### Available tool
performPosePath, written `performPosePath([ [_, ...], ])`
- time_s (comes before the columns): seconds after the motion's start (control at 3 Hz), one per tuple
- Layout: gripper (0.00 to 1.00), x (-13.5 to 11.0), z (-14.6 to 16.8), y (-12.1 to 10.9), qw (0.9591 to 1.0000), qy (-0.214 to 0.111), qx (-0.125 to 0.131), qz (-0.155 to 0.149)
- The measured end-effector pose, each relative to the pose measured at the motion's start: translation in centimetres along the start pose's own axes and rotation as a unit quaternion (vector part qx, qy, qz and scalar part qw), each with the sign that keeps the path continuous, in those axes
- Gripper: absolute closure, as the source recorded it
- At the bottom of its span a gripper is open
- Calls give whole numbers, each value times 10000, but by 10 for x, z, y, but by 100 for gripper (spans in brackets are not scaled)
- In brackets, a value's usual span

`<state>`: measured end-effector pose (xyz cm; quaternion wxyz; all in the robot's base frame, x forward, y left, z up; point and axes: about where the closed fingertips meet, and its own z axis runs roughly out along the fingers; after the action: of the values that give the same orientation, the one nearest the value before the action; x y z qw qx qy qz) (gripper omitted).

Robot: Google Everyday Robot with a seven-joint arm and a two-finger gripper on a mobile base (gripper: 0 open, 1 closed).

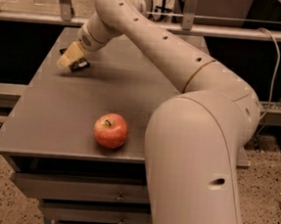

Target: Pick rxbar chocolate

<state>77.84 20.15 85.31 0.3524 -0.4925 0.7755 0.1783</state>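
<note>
The rxbar chocolate (pixel 79 65) is a small flat black wrapper lying at the far left of the grey table (pixel 46 120). Only its right end and a bit of its far left corner show. My gripper (pixel 69 57) is down over the bar's left part, close to the table top and right at the bar. I cannot see whether it touches or holds the bar. My arm reaches across the table from the right foreground.
A red apple (pixel 111 130) sits near the table's front edge, in the middle. My large arm (pixel 197 138) fills the right side of the view and hides the table's right part. Drawers (pixel 74 191) lie below the table top. A rail runs behind the table.
</note>
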Motion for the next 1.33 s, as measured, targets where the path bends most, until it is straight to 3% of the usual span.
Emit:
performPosePath([
  [0.33,15,2,12,2,9999,-60,-79,121],
  [0.67,38,1,16,3,9997,-125,-116,176],
  [1.0,62,2,19,5,9996,-150,-147,212],
  [1.33,93,2,14,6,9996,-179,-162,166],
])
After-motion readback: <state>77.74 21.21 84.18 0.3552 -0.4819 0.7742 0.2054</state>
